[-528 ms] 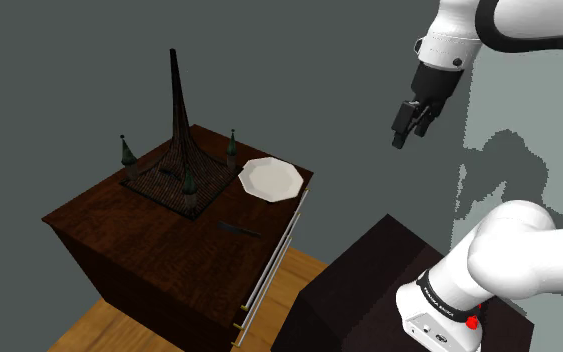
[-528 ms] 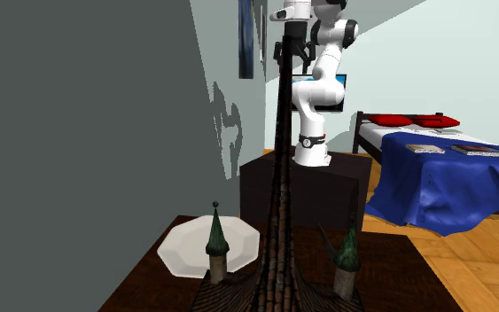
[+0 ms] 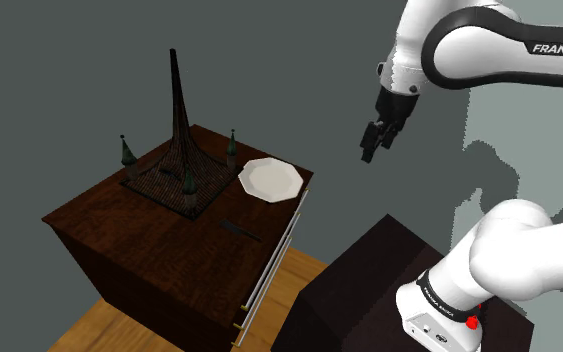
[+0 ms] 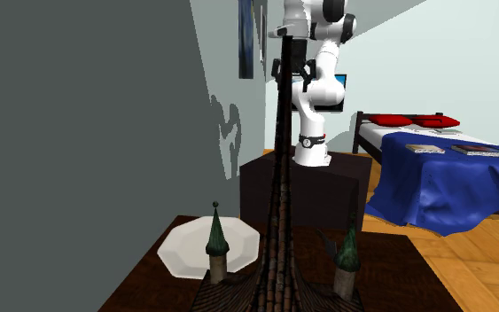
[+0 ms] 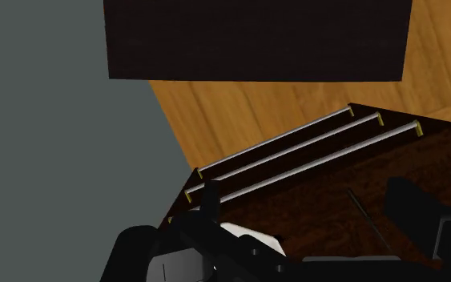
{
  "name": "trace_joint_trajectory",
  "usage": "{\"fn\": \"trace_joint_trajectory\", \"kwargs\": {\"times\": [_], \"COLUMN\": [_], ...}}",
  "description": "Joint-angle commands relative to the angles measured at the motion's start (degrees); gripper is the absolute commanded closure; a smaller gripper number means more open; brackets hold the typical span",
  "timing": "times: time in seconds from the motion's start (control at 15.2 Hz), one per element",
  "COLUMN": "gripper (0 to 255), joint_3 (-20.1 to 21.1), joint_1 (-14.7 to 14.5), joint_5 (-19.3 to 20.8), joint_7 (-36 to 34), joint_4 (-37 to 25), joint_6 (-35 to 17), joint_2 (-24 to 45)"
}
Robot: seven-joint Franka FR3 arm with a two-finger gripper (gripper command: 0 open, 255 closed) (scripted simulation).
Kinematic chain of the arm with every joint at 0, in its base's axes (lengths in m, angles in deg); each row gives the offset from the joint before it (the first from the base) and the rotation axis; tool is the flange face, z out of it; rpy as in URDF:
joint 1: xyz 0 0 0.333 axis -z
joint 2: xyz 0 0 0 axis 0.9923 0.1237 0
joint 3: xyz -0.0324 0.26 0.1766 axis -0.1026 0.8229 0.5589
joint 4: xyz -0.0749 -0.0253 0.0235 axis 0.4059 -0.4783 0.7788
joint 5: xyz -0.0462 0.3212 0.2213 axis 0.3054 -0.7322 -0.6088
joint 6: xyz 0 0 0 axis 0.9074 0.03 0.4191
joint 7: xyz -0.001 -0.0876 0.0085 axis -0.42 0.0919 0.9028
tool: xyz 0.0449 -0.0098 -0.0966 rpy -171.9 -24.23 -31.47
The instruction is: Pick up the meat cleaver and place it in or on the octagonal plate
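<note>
Grey wall, wood floor, dark dresser (image 3: pixel 159 250). Shoulder view — meat cleaver (image 3: pixel 239 229) stands on its edge on the dresser top, between the white octagonal plate (image 3: pixel 270 179) and the drawer-side edge, not touching the plate. A tower model (image 3: pixel 176 140) stands beside the plate. Gripper (image 3: pixel 369 150) hangs high in the air, well apart from both. Second exterior view — plate sits by the tower's base, arm behind the tower. Wrist view: fingers (image 5: pixel 416 210) spread, nothing between them; drawer handles (image 5: pixel 295 148) beyond.

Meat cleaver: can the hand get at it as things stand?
Probably yes: the meat cleaver stands bare on the dresser, apart from the tower model and octagonal plate, and the hand hangs in open air.
</note>
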Motion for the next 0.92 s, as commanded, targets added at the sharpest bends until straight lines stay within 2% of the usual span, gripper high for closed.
{"fn": "trace_joint_trajectory", "kwargs": {"times": [0.0, 0.4, 0.86], "gripper": [0, 0, 0], "joint_3": [0.5, 2.0, 4.2], "joint_1": [-0.8, -2.8, -4.6], "joint_5": [-0.3, -0.7, 0.1], "joint_7": [0.7, 2.9, 4.7], "joint_4": [1.6, 3.1, 1.4], "joint_6": [-4.7, -17.6, -31.3], "joint_2": [2.7, 13.1, 27.5]}}
